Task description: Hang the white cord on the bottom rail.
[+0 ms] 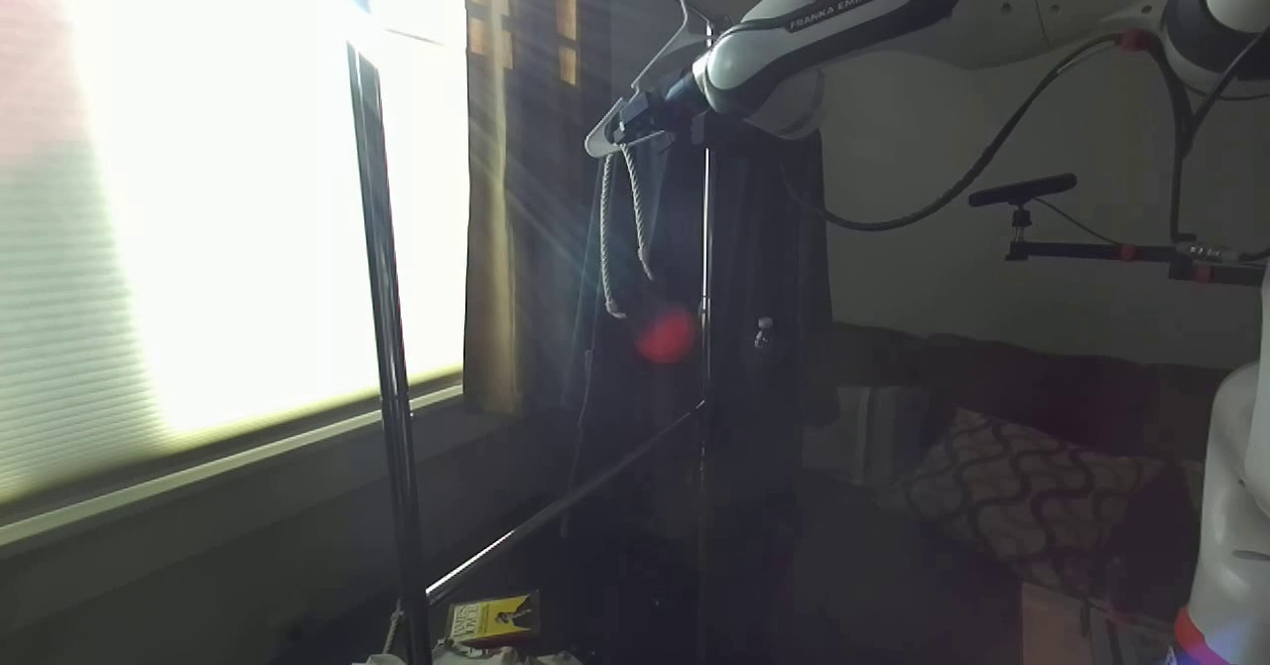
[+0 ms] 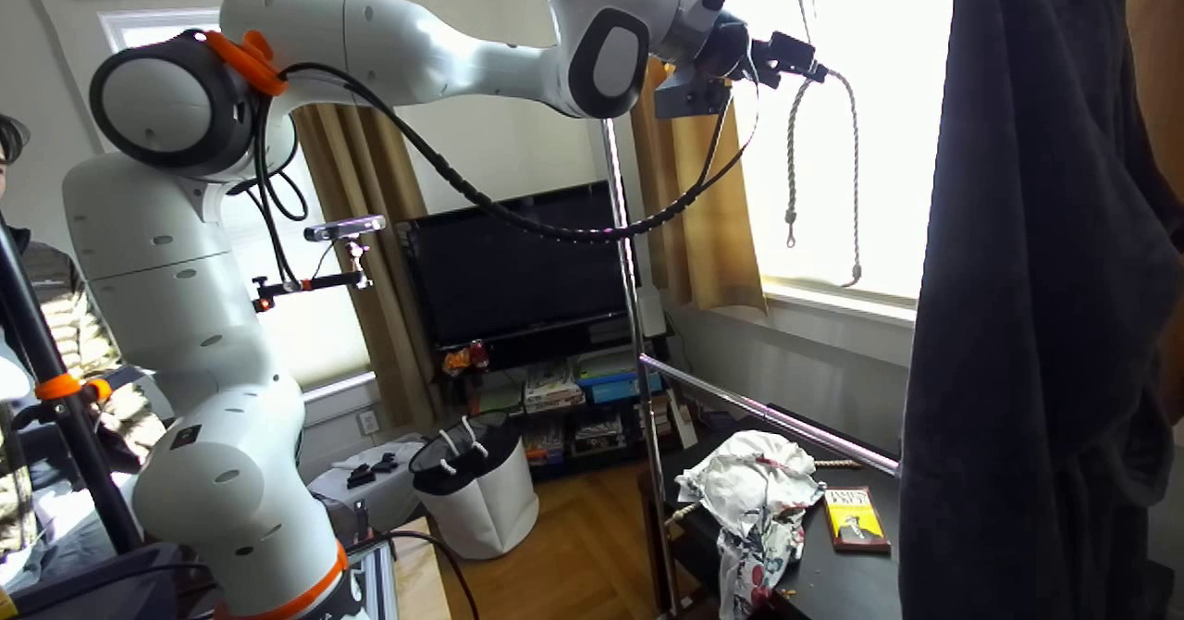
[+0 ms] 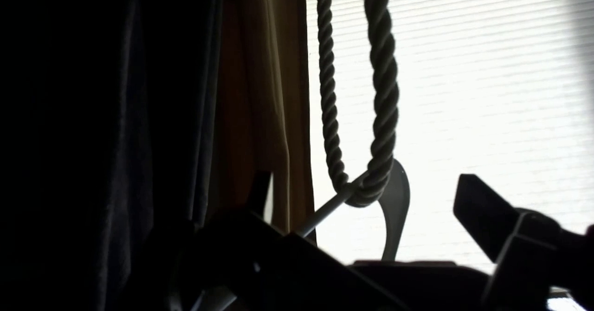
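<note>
Black and boxy, the gripper sits at the end of a big, smooth white robot arm, right by the rounded corner of a white, three-sided clothes hanger. In the wrist view its two fingers are spread wide apart, and between them show the hanger's corner and a twisted, floppy white cord. The fingers look very dark there, so it is hard to tell whether one of them brushes the cord. The cord is bent over the hanger's thin, pale lower bar, and in both exterior views its two ends dangle, one lower than the other. Well below the hanger runs the bottom rail, a thin, straight, shiny metal bar, and the cord's ends stop above it. In an exterior view a tall silver metal pole stands well apart from the hanger. Near the hanger hangs a long, dark blue-grey cloth. Past the hanger are a glowing white window blind and a long gold-brown curtain. Lower than the hanger, a flat black table holds a small yellow and dark red book and a crumpled white bundle with dark and red marks.
</note>
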`<state>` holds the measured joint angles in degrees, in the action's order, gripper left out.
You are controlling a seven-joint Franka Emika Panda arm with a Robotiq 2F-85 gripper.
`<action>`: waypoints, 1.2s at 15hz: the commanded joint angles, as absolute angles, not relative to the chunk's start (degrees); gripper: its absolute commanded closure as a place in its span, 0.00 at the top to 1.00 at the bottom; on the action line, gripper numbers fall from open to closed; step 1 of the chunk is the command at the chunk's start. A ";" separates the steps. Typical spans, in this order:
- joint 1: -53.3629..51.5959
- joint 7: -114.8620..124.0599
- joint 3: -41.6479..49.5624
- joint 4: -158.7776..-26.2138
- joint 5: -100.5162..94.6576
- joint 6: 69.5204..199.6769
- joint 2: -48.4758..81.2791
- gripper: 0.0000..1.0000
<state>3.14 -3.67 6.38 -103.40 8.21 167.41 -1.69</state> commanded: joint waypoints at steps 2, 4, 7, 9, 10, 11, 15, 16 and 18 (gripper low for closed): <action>4.99 4.20 7.30 -103.16 -2.75 175.17 0.41 1.00; 5.45 7.73 8.10 -102.81 -6.58 176.77 1.06 1.00; 5.38 8.79 8.62 -103.07 -9.75 174.09 0.20 1.00; 4.57 4.91 7.49 -103.97 -5.65 169.31 -1.38 1.00; 4.61 3.83 6.45 -104.00 -3.47 167.32 -1.72 1.00; 3.59 0.69 6.11 -104.10 1.10 165.38 -2.08 1.00; 1.57 -8.54 4.68 -102.20 18.33 156.16 -2.59 1.00; 1.56 -9.14 4.76 -101.53 20.06 154.04 -2.55 1.00; 2.31 -6.18 5.08 -101.05 17.64 153.00 -2.31 1.00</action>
